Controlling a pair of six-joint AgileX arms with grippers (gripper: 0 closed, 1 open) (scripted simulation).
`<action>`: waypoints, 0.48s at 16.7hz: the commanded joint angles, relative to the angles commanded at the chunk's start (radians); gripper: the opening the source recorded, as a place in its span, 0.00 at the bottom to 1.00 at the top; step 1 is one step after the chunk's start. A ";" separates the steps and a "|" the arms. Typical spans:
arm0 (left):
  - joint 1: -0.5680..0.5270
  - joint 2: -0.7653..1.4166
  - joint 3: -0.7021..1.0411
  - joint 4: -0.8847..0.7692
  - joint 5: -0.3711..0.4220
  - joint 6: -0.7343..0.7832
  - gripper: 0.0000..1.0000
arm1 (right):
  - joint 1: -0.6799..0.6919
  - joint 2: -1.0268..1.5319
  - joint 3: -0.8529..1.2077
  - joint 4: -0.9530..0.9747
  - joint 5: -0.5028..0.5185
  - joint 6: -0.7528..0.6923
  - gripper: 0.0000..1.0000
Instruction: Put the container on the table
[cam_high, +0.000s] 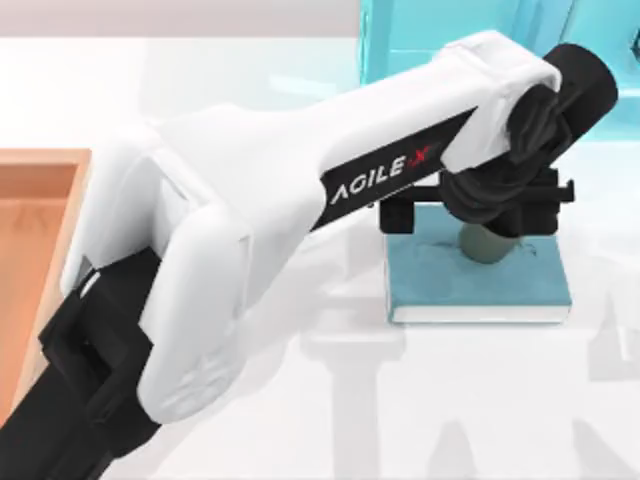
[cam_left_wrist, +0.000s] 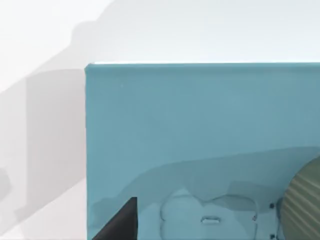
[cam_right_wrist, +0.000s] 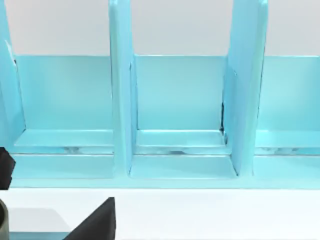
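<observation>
The container (cam_high: 485, 243), a small olive-brown cup, stands on a teal book (cam_high: 440, 285) at the right of the white table (cam_high: 400, 400). My left arm reaches across from the lower left. Its gripper (cam_high: 470, 218) hovers over the book, open, with the cup between its spread fingers and partly hidden under the wrist. In the left wrist view the cup (cam_left_wrist: 305, 200) sits at the picture's edge on the book (cam_left_wrist: 200, 125), and one dark finger (cam_left_wrist: 120, 222) shows. The right wrist view catches a sliver of the cup (cam_right_wrist: 2, 220).
A light-blue shelf unit (cam_high: 400, 40) stands just behind the book; my parked right arm's camera faces its compartments (cam_right_wrist: 180, 100). An orange wooden tray (cam_high: 30, 250) lies at the table's left edge. White tabletop stretches in front of the book.
</observation>
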 joint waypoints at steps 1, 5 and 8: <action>0.000 0.000 0.000 0.000 0.000 0.000 0.62 | 0.000 0.000 0.000 0.000 0.000 0.000 1.00; 0.000 0.000 0.000 0.000 0.000 0.000 0.32 | 0.000 0.000 0.000 0.000 0.000 0.000 1.00; 0.000 0.000 0.000 0.000 0.000 0.000 0.10 | 0.000 0.000 0.000 0.000 0.000 0.000 1.00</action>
